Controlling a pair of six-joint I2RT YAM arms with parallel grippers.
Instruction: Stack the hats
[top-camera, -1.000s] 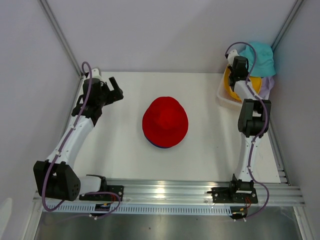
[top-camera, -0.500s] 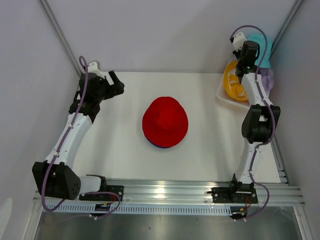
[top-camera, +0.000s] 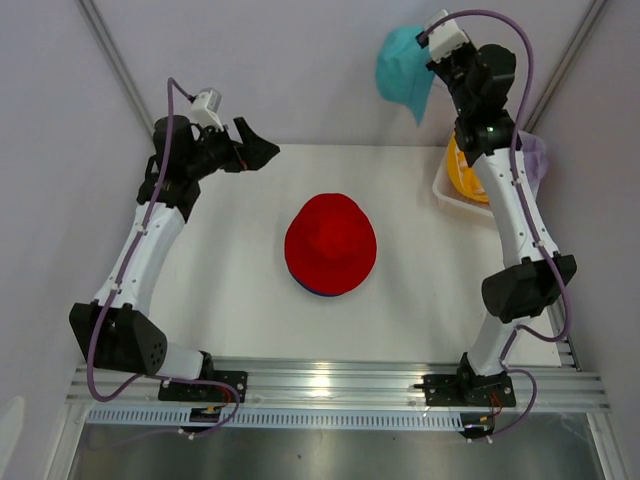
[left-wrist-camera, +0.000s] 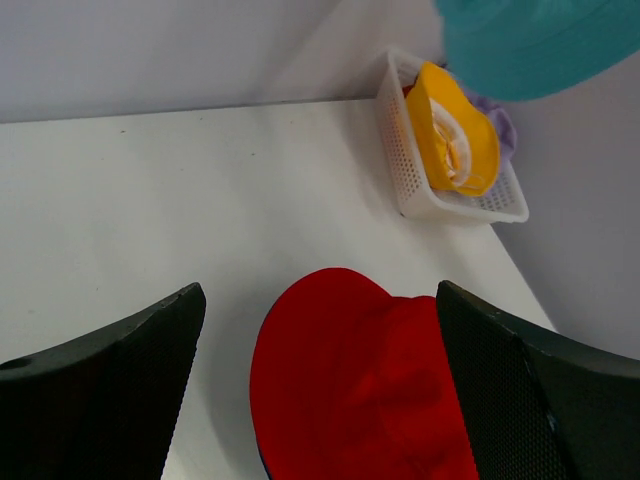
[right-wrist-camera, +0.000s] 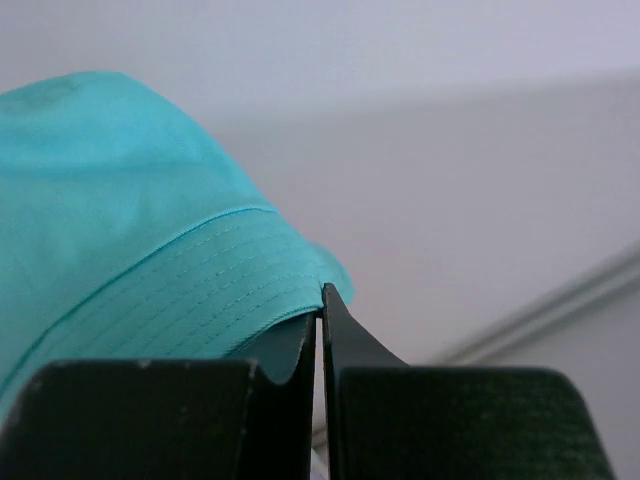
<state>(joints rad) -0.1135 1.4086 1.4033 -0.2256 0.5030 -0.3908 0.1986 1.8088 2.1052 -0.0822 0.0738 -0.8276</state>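
Note:
A red hat (top-camera: 330, 243) lies crown-up at the table's middle, with a navy hat's edge (top-camera: 311, 290) showing under its near side. My right gripper (top-camera: 428, 72) is raised high at the back right and is shut on the brim of a teal hat (top-camera: 402, 70), which hangs in the air. In the right wrist view the teal hat's brim (right-wrist-camera: 170, 290) is pinched between the closed fingers (right-wrist-camera: 321, 305). My left gripper (top-camera: 262, 150) hovers open at the back left, apart from the red hat (left-wrist-camera: 360, 400) it looks down on.
A white lattice basket (top-camera: 445, 195) stands at the back right corner with a yellow hat (top-camera: 462, 172) and a lavender hat (top-camera: 534, 160) inside. The left wrist view shows the basket (left-wrist-camera: 400, 170), the yellow hat (left-wrist-camera: 450, 140) and the teal hat (left-wrist-camera: 540, 40) above it.
The right gripper shut on the teal hat in the basket and lifted it up and leftward. The left arm rose and swung its open gripper toward the middle.

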